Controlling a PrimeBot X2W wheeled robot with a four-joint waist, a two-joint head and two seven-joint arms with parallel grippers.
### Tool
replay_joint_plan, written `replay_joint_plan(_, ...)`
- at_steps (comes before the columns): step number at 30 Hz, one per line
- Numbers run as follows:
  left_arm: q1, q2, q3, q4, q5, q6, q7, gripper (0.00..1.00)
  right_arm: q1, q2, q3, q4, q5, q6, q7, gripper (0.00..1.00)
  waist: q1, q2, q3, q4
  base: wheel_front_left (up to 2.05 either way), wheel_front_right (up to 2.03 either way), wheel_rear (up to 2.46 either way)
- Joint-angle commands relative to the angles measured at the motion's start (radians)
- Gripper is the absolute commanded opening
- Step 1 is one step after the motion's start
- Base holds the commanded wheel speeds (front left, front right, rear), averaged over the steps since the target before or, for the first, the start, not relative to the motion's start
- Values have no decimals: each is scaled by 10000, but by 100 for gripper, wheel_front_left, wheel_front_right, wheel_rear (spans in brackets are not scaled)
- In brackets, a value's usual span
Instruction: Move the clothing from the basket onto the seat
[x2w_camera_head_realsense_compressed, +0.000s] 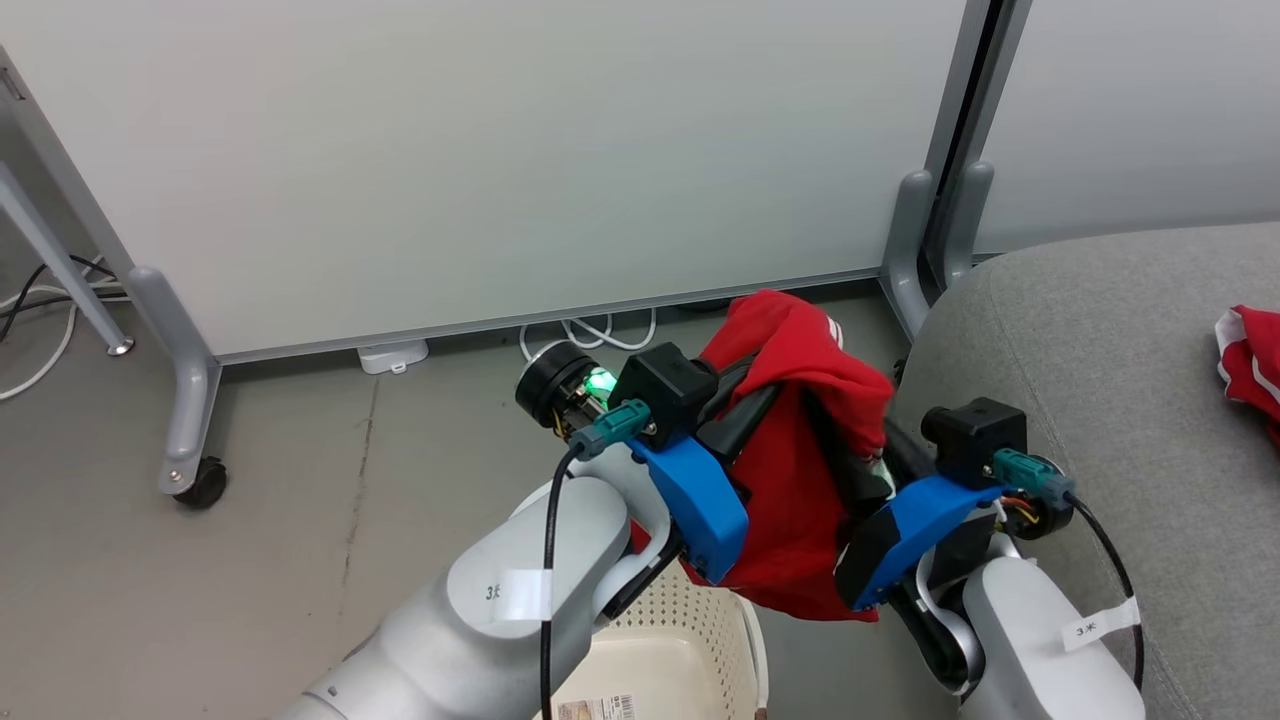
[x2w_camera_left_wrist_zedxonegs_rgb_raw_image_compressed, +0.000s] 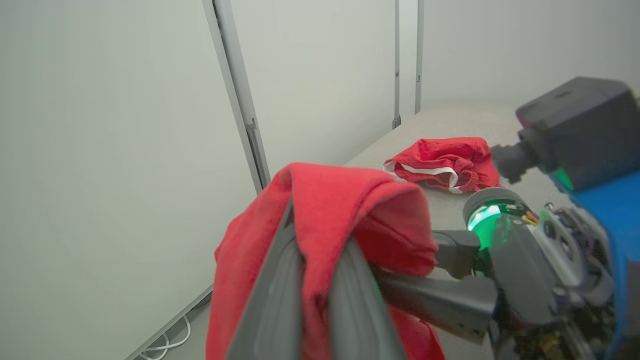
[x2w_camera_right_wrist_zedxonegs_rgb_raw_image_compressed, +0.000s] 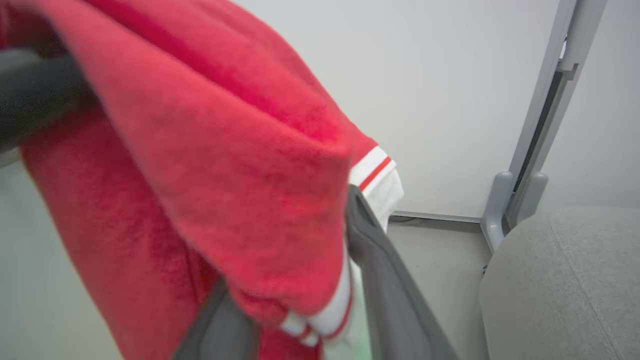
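Above basket (x2w_camera_head_realsense_compressed: 690, 612) | L gripper (x2w_camera_left_wrist_zedxonegs_rgb_raw_image_compressed: 317, 240) clenched on red garment (x2w_camera_head_realsense_compressed: 800, 480) | R gripper (x2w_camera_right_wrist_zedxonegs_rgb_raw_image_compressed: 300, 270): grip can't tell

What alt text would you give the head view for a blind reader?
A red garment hangs between the left end effector and right end effector, by a cream basket. A second red garment lies on the grey seat.

A lab-like test space: pale partition panels (x2w_camera_head_realsense_compressed: 500, 150) on castered feet (x2w_camera_head_realsense_compressed: 185, 400), loose cables (x2w_camera_head_realsense_compressed: 590, 335) on a bare floor (x2w_camera_head_realsense_compressed: 330, 560).
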Motion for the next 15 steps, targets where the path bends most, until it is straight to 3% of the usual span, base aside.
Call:
replay_joint_plan(1, -129, -2, 19, -17, -62, -20, -30, 0, -148, -9, 65, 120, 108, 3, -90, 0, 0, -1, -7, 8, 0, 0, 0)
replay_joint_plan(15, 8, -3, 133, 147, -44, -21, -30, 0, -334, -9, 569, 788, 489, 3, -614, 0, 0, -1, -92, -30, 0, 0, 0)
